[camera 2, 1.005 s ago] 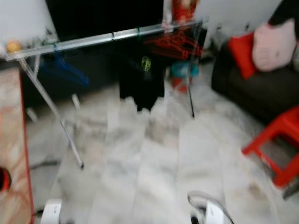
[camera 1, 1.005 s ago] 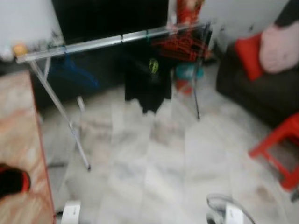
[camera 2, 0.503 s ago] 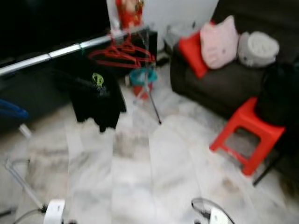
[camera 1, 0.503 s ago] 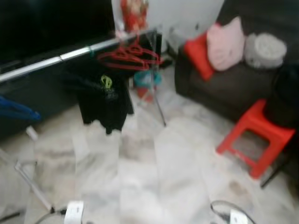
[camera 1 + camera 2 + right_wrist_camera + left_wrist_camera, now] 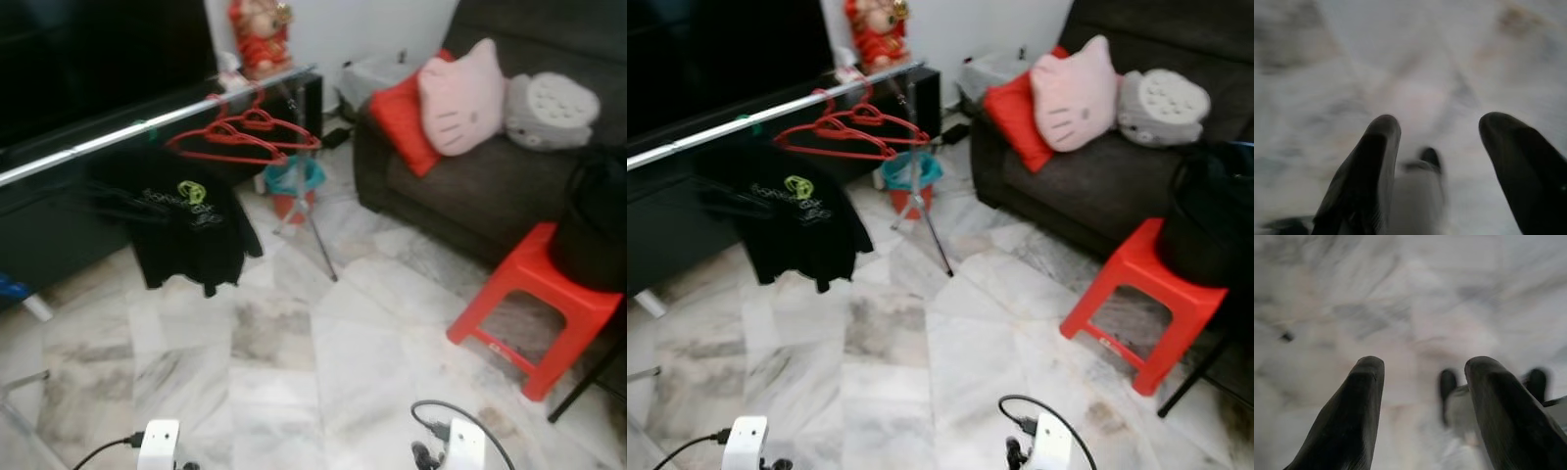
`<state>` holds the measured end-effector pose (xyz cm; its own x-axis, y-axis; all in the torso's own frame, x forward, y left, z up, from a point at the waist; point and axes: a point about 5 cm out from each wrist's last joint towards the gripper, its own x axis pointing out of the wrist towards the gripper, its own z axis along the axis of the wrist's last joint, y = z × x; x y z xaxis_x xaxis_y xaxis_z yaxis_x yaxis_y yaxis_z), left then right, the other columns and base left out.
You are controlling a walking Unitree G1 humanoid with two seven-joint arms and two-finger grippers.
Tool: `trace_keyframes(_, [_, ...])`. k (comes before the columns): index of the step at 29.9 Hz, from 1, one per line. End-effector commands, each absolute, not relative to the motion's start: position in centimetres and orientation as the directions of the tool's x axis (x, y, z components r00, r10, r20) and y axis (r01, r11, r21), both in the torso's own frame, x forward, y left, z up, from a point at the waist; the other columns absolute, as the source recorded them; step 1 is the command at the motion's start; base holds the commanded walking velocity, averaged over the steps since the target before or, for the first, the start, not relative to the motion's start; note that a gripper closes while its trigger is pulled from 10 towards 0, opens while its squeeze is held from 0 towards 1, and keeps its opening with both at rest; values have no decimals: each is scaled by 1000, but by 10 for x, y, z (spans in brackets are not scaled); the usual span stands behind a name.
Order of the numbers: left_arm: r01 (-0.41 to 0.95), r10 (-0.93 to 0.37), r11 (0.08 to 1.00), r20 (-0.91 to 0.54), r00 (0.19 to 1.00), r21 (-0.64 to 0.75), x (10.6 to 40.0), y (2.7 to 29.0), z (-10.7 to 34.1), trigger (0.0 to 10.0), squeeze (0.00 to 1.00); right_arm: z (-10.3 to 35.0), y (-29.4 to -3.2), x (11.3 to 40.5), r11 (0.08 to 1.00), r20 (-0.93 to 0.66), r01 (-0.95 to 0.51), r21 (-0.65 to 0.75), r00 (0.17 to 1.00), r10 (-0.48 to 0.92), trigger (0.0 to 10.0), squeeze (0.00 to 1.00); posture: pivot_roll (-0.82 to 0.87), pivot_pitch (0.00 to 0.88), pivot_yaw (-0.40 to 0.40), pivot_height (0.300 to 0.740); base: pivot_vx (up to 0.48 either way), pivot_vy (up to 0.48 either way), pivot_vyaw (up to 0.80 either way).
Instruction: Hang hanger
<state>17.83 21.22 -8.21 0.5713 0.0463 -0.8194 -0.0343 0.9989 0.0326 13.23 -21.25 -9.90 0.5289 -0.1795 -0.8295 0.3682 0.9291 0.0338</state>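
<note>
The red hangers (image 5: 245, 137) hang on the rail (image 5: 157, 127) at about eleven o'clock, well apart from both the left gripper (image 5: 1420, 396) and right gripper (image 5: 1437, 161) (each spread, empty, aimed floorward), the left arm likely nearer.

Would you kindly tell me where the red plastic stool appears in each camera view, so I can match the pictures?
Left eye view: red stool at the right edge, in front of the dark sofa.
Right eye view: the stool again at right, slightly nearer centre.
Left wrist view: not in it.
Right wrist view: not in it.
Shared landmark: the pink cat cushion.
</note>
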Motion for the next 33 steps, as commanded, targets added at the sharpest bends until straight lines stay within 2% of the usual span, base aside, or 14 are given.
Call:
trace_keyframes(1, [-47, 73, 997, -818, 571, 56, 177, 223, -80, 10000, 0, -94, -220, 140, 929, -807, 367, 48, 563, -180, 10000, 0, 41, 0, 23, 740, 371, 0, 0])
trace_keyframes(4, [-49, 74, 997, -818, 570, 56, 177, 223, -80, 10000, 0, -93, -233, 134, 925, -807, 377, 41, 559, -192, 10000, 0, 42, 0, 21, 740, 369, 0, 0])
trace_keyframes(10, [-56, 78, 997, -819, 569, 56, 176, 223, -81, 10000, 0, -93, -242, 130, 922, -809, 385, 34, 552, -200, 10000, 0, 43, 0, 21, 740, 366, 0, 0])
trace_keyframes(19, [-78, 94, 995, -815, 571, 60, 176, 229, -80, 10000, 0, -94, -236, 132, 925, -816, 378, 37, 546, -191, 10000, 0, 43, 0, 19, 740, 363, 0, 0])
trace_keyframes(24, [-74, 99, 995, -813, 574, 70, 175, 234, -79, 10000, 0, -93, -223, 144, 932, -819, 359, 39, 546, -177, 10000, 0, 42, 0, 18, 740, 360, 0, -695])
trace_keyframes(33, [-76, 101, 995, -806, 584, 70, 177, 235, -77, 10000, 0, -91, -226, 150, 932, -818, 362, 36, 546, -180, 10000, 0, 38, 0, 18, 740, 350, 0, -733])
